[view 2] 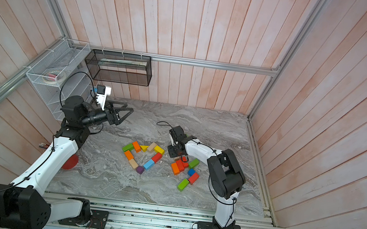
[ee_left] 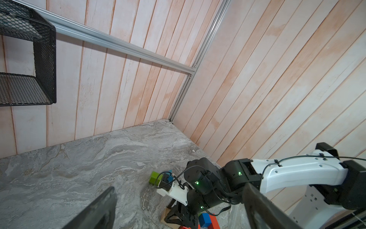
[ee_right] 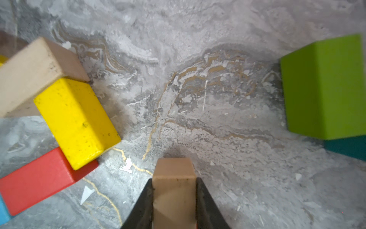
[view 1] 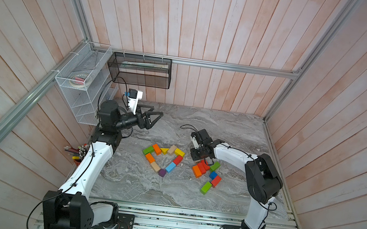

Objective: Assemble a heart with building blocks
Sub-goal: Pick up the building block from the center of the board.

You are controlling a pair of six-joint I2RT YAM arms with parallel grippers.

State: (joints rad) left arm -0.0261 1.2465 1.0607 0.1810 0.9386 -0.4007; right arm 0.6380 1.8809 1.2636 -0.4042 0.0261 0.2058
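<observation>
Right gripper (ee_right: 174,198) clamps a tan block (ee_right: 174,172) on flat opposite faces; light, rigid, smooth wood, I judge; heart (view 1: 177,160) at its nine o'clock; left gripper (view 1: 156,114) jaws gape apart.

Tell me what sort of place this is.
Probably a robot lab cell: left arm and right arm bolted to a rail, aluminium frame on plank walls, blocks on a marble-look table.

Left arm (view 1: 91,170): white shells, black joints, black cable (view 1: 87,165) clipped along.
Right arm (view 1: 230,153): same colours; green lights (ee_left: 239,173) on wrist.
Left fingers (ee_left: 95,212): black, triangular.
</observation>
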